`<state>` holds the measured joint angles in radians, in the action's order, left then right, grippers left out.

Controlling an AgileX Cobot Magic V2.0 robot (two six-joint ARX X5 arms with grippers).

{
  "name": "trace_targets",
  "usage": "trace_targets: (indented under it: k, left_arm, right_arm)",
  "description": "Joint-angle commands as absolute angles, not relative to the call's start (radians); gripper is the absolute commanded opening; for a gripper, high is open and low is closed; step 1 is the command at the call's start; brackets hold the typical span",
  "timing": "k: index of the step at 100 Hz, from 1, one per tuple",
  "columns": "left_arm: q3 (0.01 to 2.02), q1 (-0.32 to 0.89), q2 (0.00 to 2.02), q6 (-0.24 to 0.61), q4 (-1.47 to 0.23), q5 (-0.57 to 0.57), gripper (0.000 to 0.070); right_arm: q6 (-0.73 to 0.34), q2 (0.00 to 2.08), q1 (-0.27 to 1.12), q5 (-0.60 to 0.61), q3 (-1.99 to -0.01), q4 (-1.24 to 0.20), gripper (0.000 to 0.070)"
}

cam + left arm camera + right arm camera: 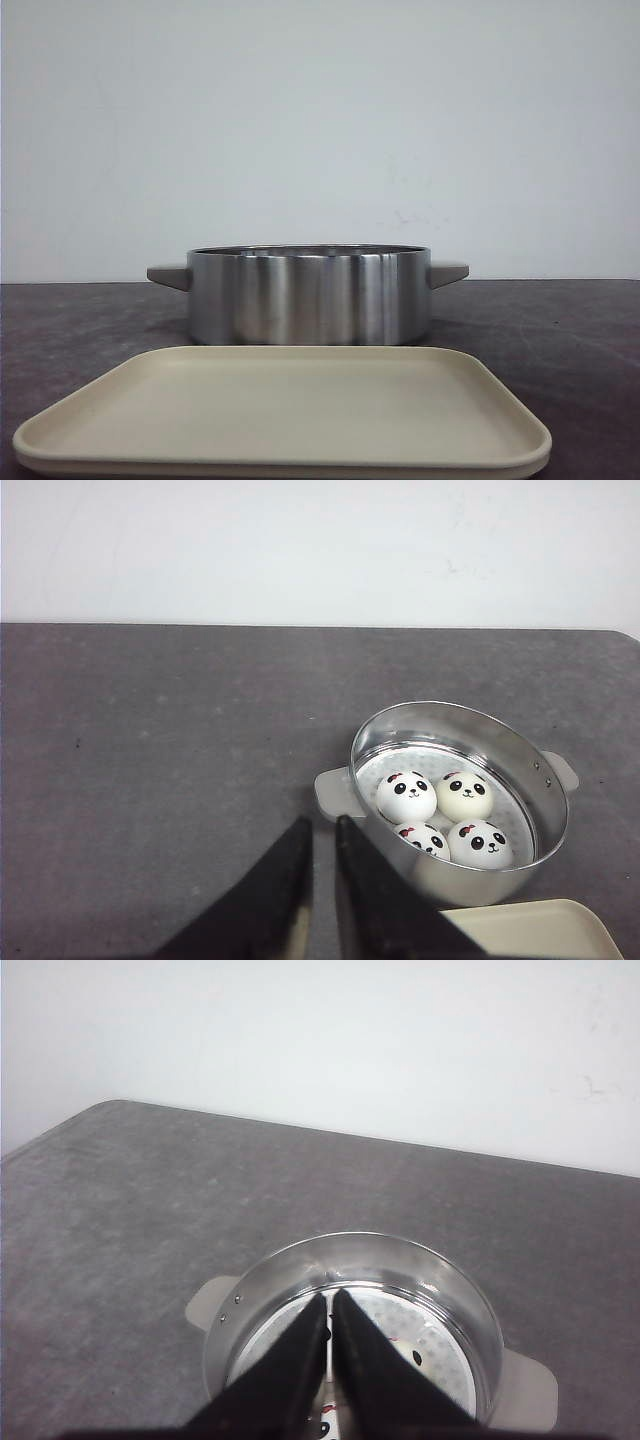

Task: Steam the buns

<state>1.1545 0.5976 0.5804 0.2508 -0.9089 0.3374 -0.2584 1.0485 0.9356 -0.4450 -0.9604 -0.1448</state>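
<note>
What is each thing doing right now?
Buns: four, sitting inside the pot.
Pot: upright, no lid on.
Tray: flat in front of the pot, nothing on it.
Left gripper: jaws nearly shut, holding nothing.
Right gripper: jaws shut, above the pot.

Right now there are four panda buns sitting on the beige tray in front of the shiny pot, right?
Not quite. The four panda buns are inside the steel steamer pot, resting on its perforated insert, as the left wrist view shows. The beige tray in front of the pot holds nothing, as the front view shows.
</note>
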Motion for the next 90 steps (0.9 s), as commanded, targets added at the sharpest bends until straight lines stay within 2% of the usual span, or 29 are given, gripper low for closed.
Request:
trace_targets:
  k: [1,19,24,33,37,45,56,68,78,90]
  left_arm:
    - [1.172,0.602,0.586,0.252,-0.897,0.34,0.0]
    - [1.172,0.602,0.586,0.251,-0.897,0.34,0.0]
    - [1.172,0.602,0.586,0.252,-0.897,0.34,0.0]
    - [1.172,0.602,0.586,0.252,-0.897,0.34,0.0]
    - [1.172,0.602,0.586,0.252,-0.897,0.34,0.0]
    - [1.172,0.602,0.586,0.252,-0.897,0.34,0.0]
    - [1.172,0.602,0.586,0.252,-0.897,0.34,0.0]
    - [1.172,0.602,0.586,0.252,-0.897,0.34,0.0]
    - [1.171,0.602,0.586,0.251,-0.897,0.34,0.0]
    - [1.172,0.602,0.586,0.252,-0.897,0.34,0.0]
  right_arm:
    - [-0.25,1.052,0.947,-0.445,-0.981,-0.134,0.0007]
    - [-0.25,0.987,0.926,-0.446,-0.98,-0.138,0.0007]
    - [-0.246,0.953,0.901,-0.458,-0.975,-0.179,0.0007]
    - [-0.136,0.872,0.815,-0.451,-0.937,-0.222,0.0007]
    - [-0.08,0.825,0.757,-0.434,-0.898,-0.208,0.0007]
    - [-0.033,0.738,0.643,-0.36,-0.81,-0.159,0.0007]
    - [-0.039,0.595,0.455,-0.185,-0.637,-0.045,0.0007]
    - [-0.044,0.417,0.249,-0.07,-0.436,0.034,0.0007]
    - [-0.067,0.279,0.14,-0.045,-0.294,0.033,0.0007]
    - [-0.123,0.142,0.081,-0.052,-0.148,0.024,0.0007]
